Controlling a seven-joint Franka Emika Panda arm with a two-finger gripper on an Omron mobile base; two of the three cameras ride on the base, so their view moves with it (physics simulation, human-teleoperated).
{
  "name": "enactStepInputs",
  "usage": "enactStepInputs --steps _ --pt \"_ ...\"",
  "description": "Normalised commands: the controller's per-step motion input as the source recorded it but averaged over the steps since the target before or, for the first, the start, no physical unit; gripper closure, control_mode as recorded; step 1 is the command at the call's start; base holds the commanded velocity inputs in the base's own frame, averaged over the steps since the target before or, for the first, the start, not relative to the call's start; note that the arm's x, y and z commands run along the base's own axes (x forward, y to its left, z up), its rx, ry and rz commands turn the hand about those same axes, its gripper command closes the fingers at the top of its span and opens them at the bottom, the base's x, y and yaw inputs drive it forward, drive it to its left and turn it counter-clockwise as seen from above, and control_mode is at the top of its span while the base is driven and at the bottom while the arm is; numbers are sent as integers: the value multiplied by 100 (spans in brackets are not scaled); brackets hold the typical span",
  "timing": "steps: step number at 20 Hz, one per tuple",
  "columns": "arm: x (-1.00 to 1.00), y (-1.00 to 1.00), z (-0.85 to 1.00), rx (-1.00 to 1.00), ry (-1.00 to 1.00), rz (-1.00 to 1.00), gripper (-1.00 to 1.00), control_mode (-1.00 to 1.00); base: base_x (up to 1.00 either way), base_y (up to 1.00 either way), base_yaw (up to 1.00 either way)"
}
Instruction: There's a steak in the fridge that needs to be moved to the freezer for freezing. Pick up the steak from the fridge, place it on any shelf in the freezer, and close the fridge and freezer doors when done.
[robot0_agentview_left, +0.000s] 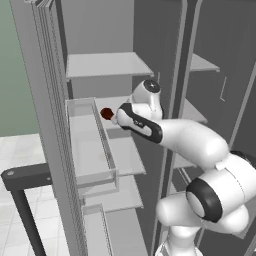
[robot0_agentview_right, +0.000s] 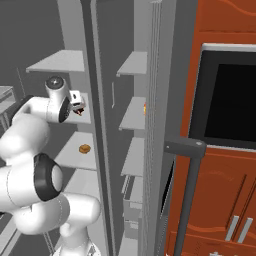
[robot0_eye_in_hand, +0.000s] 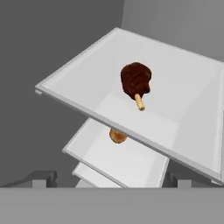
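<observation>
The steak (robot0_eye_in_hand: 136, 80), a dark red-brown lump with a tan end, lies on a broad pale shelf (robot0_eye_in_hand: 87, 74) of the fridge (robot0_agentview_left: 107, 65). In the left base view the steak (robot0_agentview_left: 106, 113) sits just beyond my gripper (robot0_agentview_left: 116, 118), which reaches into the wider compartment. My gripper (robot0_eye_in_hand: 111, 181) is open, fingers spread wide, short of the steak and not touching it. From the right base view the gripper (robot0_agentview_right: 77, 106) hides most of the steak. The freezer (robot0_agentview_left: 202, 62) with its narrow shelves (robot0_agentview_right: 134, 114) stands open beside the fridge.
A flat orange-tan disc (robot0_eye_in_hand: 117, 135) rests on the shelf below, also seen as the disc (robot0_agentview_right: 84, 148). The fridge door (robot0_agentview_left: 45, 125) hangs open with clear bins (robot0_agentview_left: 87, 145) and a dark handle (robot0_agentview_left: 25, 176). The freezer door (robot0_agentview_right: 156, 125) stands open before orange-brown cabinets (robot0_agentview_right: 220, 175).
</observation>
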Motion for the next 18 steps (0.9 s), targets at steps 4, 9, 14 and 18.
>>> enactStepInputs --steps 4,9,14,18 --pt "20 0 -19 0 -5 0 -100 -100 0 0 0" --pt "26 0 -18 0 -3 0 -100 -100 0 0 0" --pt "18 0 -17 1 -5 0 -100 -100 0 0 0" --pt "31 0 -1 0 0 0 -100 -100 0 0 0"
